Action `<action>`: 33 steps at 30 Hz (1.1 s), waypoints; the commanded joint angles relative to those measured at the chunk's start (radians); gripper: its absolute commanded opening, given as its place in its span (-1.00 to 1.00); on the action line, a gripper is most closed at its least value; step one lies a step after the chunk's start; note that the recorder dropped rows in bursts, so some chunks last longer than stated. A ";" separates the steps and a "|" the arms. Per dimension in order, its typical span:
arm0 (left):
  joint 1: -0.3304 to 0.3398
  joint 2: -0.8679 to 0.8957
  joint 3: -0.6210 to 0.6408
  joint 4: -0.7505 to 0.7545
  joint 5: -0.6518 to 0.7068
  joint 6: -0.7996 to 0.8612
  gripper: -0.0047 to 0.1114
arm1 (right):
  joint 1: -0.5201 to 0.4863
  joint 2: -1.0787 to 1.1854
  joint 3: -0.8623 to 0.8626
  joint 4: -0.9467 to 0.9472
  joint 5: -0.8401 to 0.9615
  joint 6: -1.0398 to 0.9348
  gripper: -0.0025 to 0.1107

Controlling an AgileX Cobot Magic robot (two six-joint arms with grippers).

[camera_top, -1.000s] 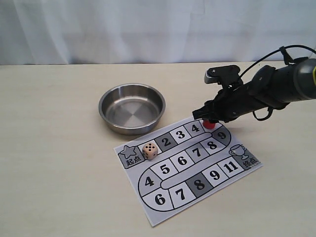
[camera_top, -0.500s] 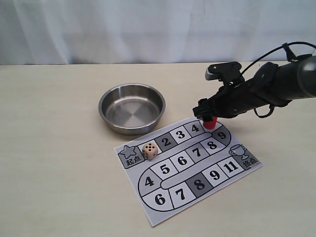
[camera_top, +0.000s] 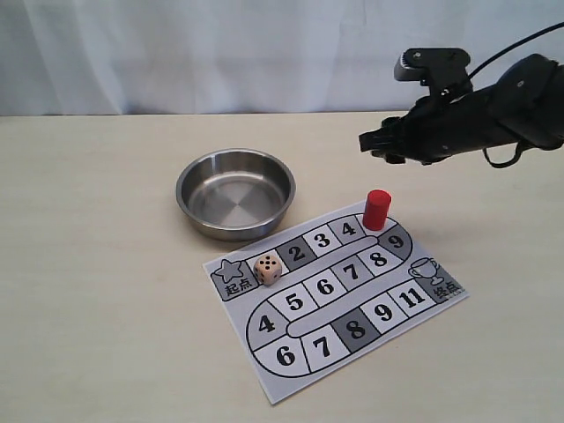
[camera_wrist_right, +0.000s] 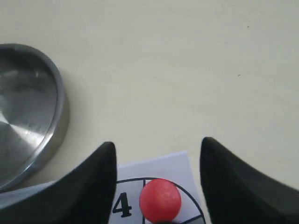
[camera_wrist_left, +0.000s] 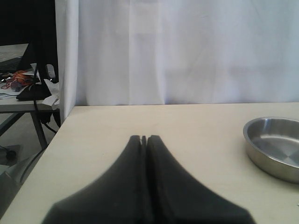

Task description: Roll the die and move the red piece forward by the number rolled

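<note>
The red piece [camera_top: 376, 209] stands upright on the board [camera_top: 335, 291], on the square just past the one marked 4, at the board's far corner. In the right wrist view the red piece [camera_wrist_right: 160, 199] shows from above between the two fingers, touching neither. My right gripper [camera_top: 377, 143] hangs open above and behind the piece, well clear of it. The die [camera_top: 268, 269] rests on the board near the star square. My left gripper [camera_wrist_left: 144, 138] is shut and empty over bare table, out of the exterior view.
A steel bowl [camera_top: 235, 192], empty, sits on the table just behind the board's left part; its rim [camera_wrist_left: 261, 123] also shows in the left wrist view. The table's left edge [camera_wrist_left: 51, 140] lies close to the left gripper.
My right gripper let go of the red piece, opened, and rose up and to the right. The piece stays standing beside square 4. The die has not moved.
</note>
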 commanded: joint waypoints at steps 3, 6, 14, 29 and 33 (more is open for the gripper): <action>0.000 -0.001 -0.005 -0.002 -0.010 -0.002 -0.92 | -0.113 -0.042 -0.001 -0.008 0.112 0.088 -0.47; 0.000 -0.001 -0.005 -0.002 -0.010 -0.002 -0.92 | -0.162 -0.044 -0.001 -0.070 0.179 0.088 -0.54; 0.000 -0.001 -0.005 -0.002 -0.010 -0.002 -0.92 | -0.204 -0.044 -0.001 -0.379 0.261 0.303 -0.54; 0.000 -0.001 -0.005 -0.002 -0.011 -0.002 -0.92 | -0.205 -0.064 -0.001 -0.632 0.308 0.447 -0.88; 0.000 -0.001 -0.005 -0.002 -0.011 -0.002 -0.92 | -0.205 -0.115 -0.001 -0.594 0.355 0.462 -0.88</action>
